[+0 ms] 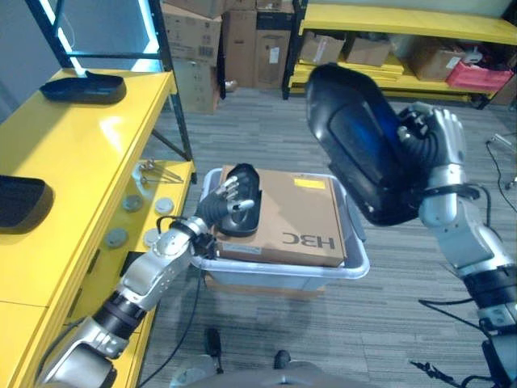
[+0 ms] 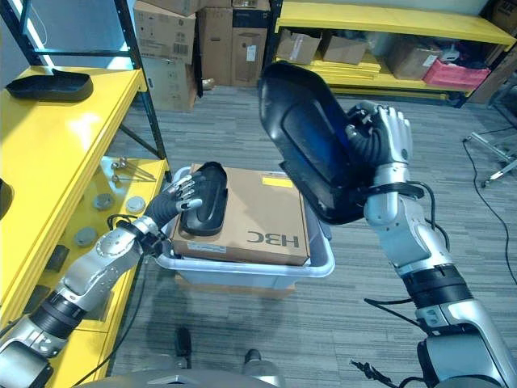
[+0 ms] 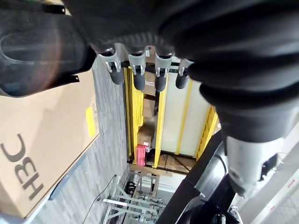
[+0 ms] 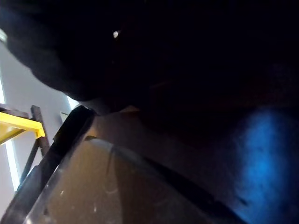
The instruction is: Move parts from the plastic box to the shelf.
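A pale plastic box (image 1: 356,265) stands on the floor with a brown carton (image 1: 300,212) lying in it. A small black part (image 1: 241,217) rests on the carton's left end. My left hand (image 1: 229,186) hovers above this part with its fingers (image 3: 136,77) lightly bent and not closed round it. My right hand (image 2: 386,136) is raised at the right, curled on the edge of a large black shell part (image 2: 311,139) held in the air above the box. The yellow shelf (image 1: 89,153) at the left carries two black parts (image 1: 83,87) (image 1: 20,202).
Round metal discs (image 1: 131,203) and small metal pieces (image 1: 158,170) lie on the shelf's lower ledge beside the box. Cardboard boxes (image 1: 242,40) are stacked at the back. A yellow rack (image 1: 404,20) with cartons and a pink bin (image 1: 477,74) runs along the far right.
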